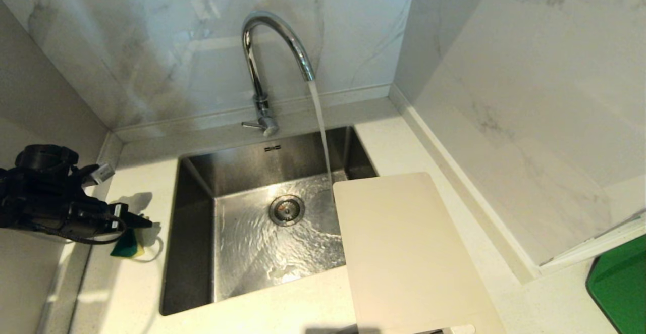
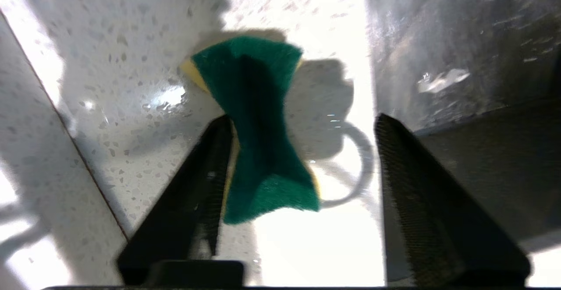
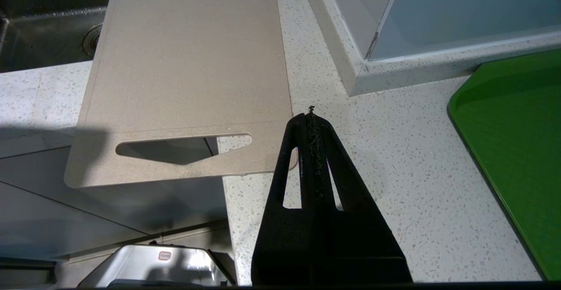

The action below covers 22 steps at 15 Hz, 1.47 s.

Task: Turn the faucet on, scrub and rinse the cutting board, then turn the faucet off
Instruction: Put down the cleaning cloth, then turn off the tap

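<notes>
Water runs from the chrome faucet (image 1: 275, 46) into the steel sink (image 1: 192, 233); its thin side lever (image 1: 251, 124) points left. The cream cutting board (image 1: 404, 253) lies flat to the right of the sink, its far left corner reaching over the basin. In the right wrist view its handle slot end (image 3: 184, 147) overhangs the counter's front edge. My left gripper (image 1: 139, 220) hovers over the counter left of the sink, open. A crumpled green and yellow sponge (image 2: 254, 128) rests against one finger (image 2: 206, 171), well apart from the other. My right gripper (image 3: 310, 114) is shut and empty beside the board's near corner.
A green tray (image 1: 621, 283) sits at the far right of the counter. Marble walls close in behind the sink and on both sides, with a raised ledge (image 3: 350, 62) right of the board. The drain (image 1: 286, 209) lies mid-basin under rippling water.
</notes>
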Motion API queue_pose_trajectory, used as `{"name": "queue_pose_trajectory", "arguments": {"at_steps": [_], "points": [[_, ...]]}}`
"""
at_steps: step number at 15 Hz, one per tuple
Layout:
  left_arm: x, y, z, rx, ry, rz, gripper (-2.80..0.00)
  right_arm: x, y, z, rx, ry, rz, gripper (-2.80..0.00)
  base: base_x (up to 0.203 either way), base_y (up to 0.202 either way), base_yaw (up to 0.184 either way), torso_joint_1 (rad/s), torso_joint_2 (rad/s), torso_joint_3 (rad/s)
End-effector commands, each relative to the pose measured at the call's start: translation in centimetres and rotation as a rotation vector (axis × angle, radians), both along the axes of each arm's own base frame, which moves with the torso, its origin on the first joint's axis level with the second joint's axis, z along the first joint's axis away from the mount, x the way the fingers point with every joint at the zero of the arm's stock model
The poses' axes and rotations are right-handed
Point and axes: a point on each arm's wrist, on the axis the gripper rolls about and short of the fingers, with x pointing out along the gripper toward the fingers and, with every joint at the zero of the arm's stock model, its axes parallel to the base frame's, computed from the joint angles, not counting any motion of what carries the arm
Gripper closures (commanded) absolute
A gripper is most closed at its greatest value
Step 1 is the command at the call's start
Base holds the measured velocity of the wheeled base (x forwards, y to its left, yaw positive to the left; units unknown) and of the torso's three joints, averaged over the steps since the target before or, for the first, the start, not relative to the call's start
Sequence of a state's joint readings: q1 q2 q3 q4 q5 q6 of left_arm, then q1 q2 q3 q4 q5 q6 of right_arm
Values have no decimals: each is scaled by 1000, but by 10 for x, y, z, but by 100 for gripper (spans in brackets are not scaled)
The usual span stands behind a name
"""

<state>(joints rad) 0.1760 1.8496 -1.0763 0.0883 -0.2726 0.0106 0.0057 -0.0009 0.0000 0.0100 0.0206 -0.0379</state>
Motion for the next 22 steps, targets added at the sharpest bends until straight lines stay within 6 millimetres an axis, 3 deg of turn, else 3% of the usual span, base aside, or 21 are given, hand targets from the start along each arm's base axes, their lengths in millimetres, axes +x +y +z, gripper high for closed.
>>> {"name": "queue_pose_trajectory", "arguments": {"at_steps": [1, 7, 11, 12, 16, 19, 22], "points": [[-7, -1, 16, 2, -52, -2, -280, 0, 0, 0, 0, 1, 1, 0, 0, 0, 0, 0, 0, 0], [-11, -12, 39, -25, -131, -2, -280, 0, 0, 0, 0, 2, 1, 0, 0, 0, 0, 0, 0, 0], [-10, -55, 86, -244, -282, 36, -280, 0, 0, 0, 6, 0, -5, 0, 0, 0, 0, 0, 0, 0], [-10, -68, 96, -313, -292, 37, 0, 0, 0, 0, 9, 0, -7, 0, 0, 0, 0, 0, 0, 0], [-4, -97, 129, -683, -240, 39, 0, 0, 0, 0, 12, 0, -8, 0, 0, 0, 0, 0, 0, 0], [-2, -113, 142, -884, -216, -43, 0, 0, 0, 0, 12, 0, -7, 0, 0, 0, 0, 0, 0, 0], [11, -124, 131, -927, -340, -130, 0, 0, 0, 0, 12, 0, -7, 0, 0, 0, 0, 0, 0, 0]]}}
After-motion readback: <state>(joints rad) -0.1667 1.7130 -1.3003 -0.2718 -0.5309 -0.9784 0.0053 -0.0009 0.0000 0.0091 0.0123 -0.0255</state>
